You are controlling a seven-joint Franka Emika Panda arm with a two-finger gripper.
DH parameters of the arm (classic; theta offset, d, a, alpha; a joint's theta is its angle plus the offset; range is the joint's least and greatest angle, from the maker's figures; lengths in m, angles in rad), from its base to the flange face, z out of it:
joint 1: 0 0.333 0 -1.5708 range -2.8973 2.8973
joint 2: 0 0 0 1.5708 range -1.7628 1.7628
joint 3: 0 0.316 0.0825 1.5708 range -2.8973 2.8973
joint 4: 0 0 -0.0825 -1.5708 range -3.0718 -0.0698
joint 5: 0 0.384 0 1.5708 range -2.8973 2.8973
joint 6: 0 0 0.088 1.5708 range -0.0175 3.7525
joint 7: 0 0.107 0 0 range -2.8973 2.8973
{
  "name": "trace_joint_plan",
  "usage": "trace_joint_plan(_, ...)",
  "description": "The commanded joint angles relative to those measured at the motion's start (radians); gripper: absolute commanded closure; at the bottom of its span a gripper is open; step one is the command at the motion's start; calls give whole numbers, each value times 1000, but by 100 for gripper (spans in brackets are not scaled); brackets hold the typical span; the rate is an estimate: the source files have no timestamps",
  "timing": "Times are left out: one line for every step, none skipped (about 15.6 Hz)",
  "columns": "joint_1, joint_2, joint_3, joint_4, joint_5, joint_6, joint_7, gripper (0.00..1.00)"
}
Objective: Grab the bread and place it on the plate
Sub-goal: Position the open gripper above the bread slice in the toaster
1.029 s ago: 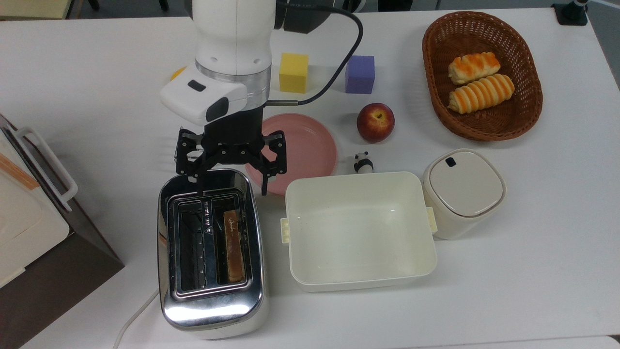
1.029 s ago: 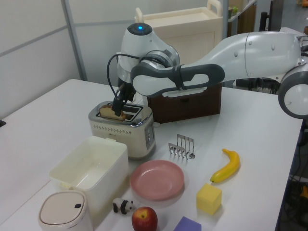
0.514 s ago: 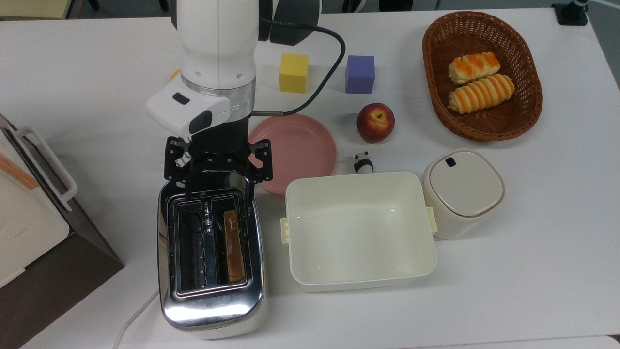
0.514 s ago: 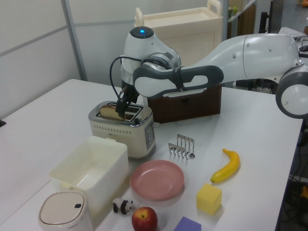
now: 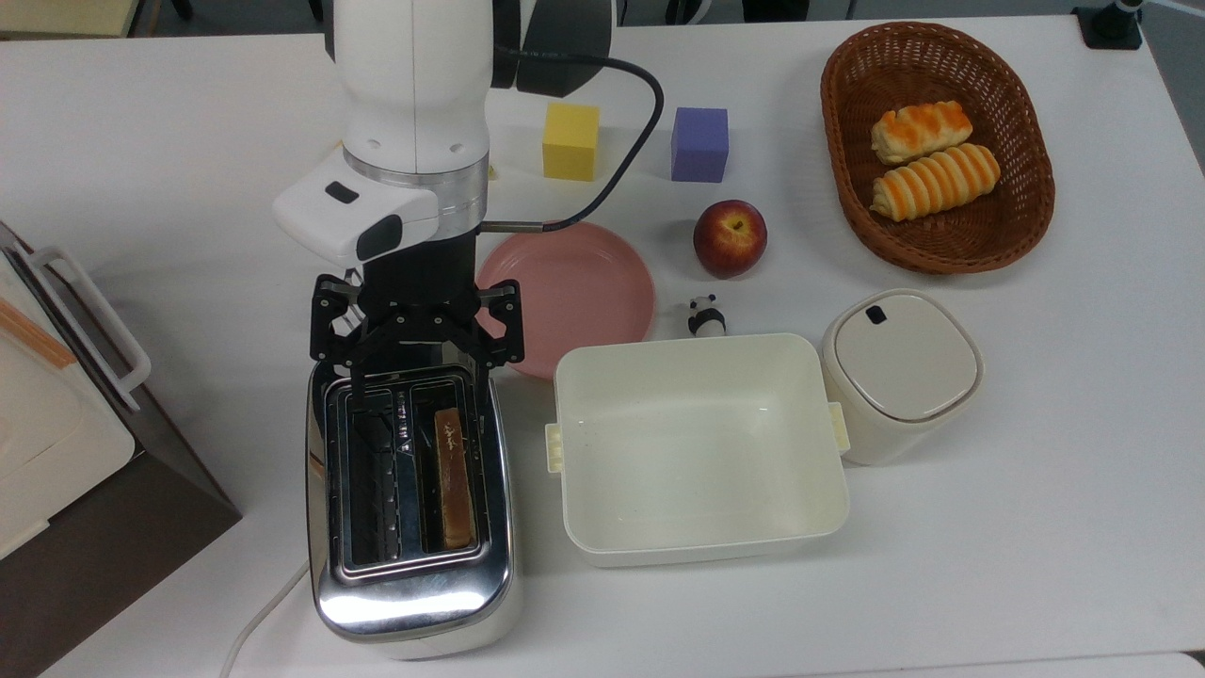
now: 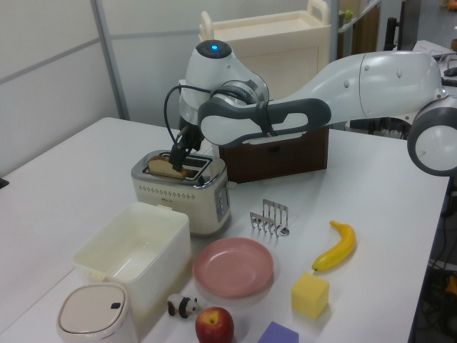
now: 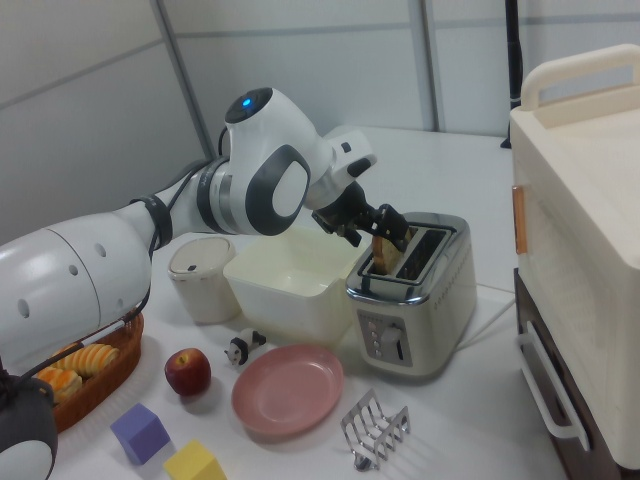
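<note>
Since 1 s ago the pincer point(image 5: 415, 372) has slid toward the top view's left, off the plate point(image 5: 574, 292) and over the toaster point(image 5: 410, 499), w/ its fingers point(image 5: 358, 386) now dipping at the toaster's far end.

Pincer is open, jaws spread wide, holding nothing. One finger sits over the empty slot, the other point(image 5: 478, 381) near the toaster's outer edge on the plate side.

Bread point(image 5: 453, 464) stands on edge in the slot nearer the tub point(image 5: 697, 447), its long axis along the slot, running away from the pincer toward the top view's bottom. So the slice lies just below the pincer in the top view, roughly between the jaws' line.

Probably no contact yet, though in the left view the fingers look v. close to the slice end; hard to be sure.

Plate sits empty on the tabletop point(image 5: 1036, 527), just beside the toaster's far end.
</note>
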Motion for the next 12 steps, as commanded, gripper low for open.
trace_joint_plan(11,22,-9,20,-22,43,17,0)
trace_joint_plan(11,22,-9,20,-22,51,15,0)
trace_joint_plan(11,24,-9,20,-23,59,15,0)
trace_joint_plan(12,24,-9,20,-29,69,15,0)
trace_joint_plan(12,24,-9,20,-38,80,14,0)
trace_joint_plan(12,33,-9,20,-51,92,15,0)
trace_joint_plan(14,40,-9,20,-55,106,15,0)
trace_joint_plan(15,45,-9,20,-62,118,15,0)
trace_joint_plan(15,56,-9,20,-71,128,17,0)
trace_joint_plan(15,59,-9,21,-77,129,18,0)
trace_joint_plan(15,60,-9,20,-78,128,18,0)
trace_joint_plan(15,60,-9,20,-80,128,18,0)
